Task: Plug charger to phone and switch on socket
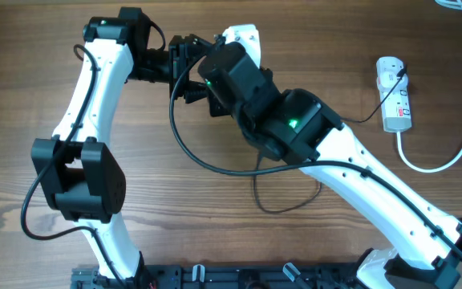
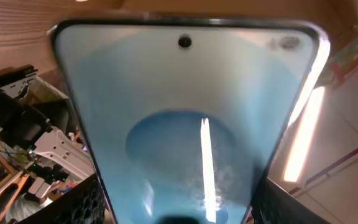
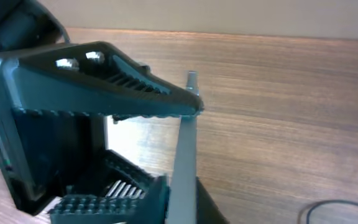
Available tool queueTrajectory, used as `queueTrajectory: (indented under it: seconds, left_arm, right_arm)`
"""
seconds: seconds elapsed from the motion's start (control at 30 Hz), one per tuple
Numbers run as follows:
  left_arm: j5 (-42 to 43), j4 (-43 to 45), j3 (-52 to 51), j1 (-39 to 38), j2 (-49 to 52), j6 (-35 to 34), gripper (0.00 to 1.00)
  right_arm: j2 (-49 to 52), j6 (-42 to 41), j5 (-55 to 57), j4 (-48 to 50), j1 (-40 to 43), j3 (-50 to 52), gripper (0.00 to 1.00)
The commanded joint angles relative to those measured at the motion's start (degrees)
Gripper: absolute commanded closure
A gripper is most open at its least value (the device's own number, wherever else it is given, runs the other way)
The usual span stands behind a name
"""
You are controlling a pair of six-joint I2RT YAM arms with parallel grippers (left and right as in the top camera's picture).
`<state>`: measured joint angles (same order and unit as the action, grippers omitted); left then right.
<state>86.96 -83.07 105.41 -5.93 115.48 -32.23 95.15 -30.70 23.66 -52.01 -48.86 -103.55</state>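
The flat cyan-screened smartphone (image 2: pixel 185 124) is clamped by its side edges in the left gripper (image 2: pixel 182 200), upper centre of the overhead frame. The spread of the right gripper (image 1: pixel 201 87) is very small. The white power strip (image 1: pixel 395 95) is located upper right, thin black charger cable (image 1: pixel 363 120) attached.

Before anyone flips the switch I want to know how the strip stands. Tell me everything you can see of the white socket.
The socket is a white, elongated, plastic-looking power strip with rounded ends. It lies flat on the right of the wooden table. Small red and black markings show on its face. A black plug sits near its far end, and its thin black cable trails left. A white cord leaves the near end and loops right. Neither gripper touches it.
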Motion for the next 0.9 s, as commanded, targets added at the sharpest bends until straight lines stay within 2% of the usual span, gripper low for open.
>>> queueTrajectory:
  seconds: [0.0,0.03,0.1,0.17,0.2,0.27,0.4,0.47,0.57,0.63,0.77,0.87]
  left_arm:
    - [1.53,0.07,1.46,-0.33,-2.36,0.44,0.34]
    - [1.53,0.07,1.46,-0.33,-2.36,0.44,0.33]
    - [1.53,0.07,1.49,-0.33,-2.36,0.44,0.24]
    - [1.53,0.07,1.46,-0.33,-2.36,0.44,0.04]
    - [1.51,0.07,1.46,-0.33,-2.36,0.44,0.00]
    - [1.53,0.07,1.46,-0.33,-2.34,0.42,0.00]
    - [1.51,0.07,1.46,-0.33,-2.36,0.42,0.01]
    - [1.51,0.09,1.46,-0.33,-2.36,0.42,0.10]
    - [1.51,0.07,1.46,-0.33,-2.36,0.42,0.27]
    - [1.51,0.07,1.46,-0.33,-2.36,0.39,0.36]
    - [1.51,0.07,1.46,-0.33,-2.34,0.20,0.45]
    - [1.51,0.07,1.46,-0.33,-2.36,0.20,0.56]
  right_arm:
    - [0.22,0.20,-0.55,0.55,-0.31,-1.03,0.95]
    - [0.22,-0.50,-0.52,0.57,-0.31,-1.03,0.96]
    - [0.22,-3.06,-0.52,0.63,-0.31,-1.03,0.96]
    - [0.22,-8.79,-0.50,1.25,-0.31,-1.03,0.96]
    - [0.20,-13.62,-0.26,1.79,-0.20,-1.03,0.96]
    - [0.07,-23.93,1.31,1.90,0.00,-1.03,0.96]
    - [-0.87,-49.92,2.27,1.92,0.09,-1.03,0.96]
    - [-1.03,-60.59,2.25,1.57,0.09,-1.03,0.96]
    - [-1.03,-71.43,2.25,1.36,0.09,-1.03,0.96]
    - [-1.03,-74.97,2.27,1.36,0.09,-1.03,0.96]
    - [-1.03,-79.78,2.25,0.24,0.09,-1.03,0.96]
    - [-1.01,-87.95,2.25,-4.09,0.09,-1.03,0.96]
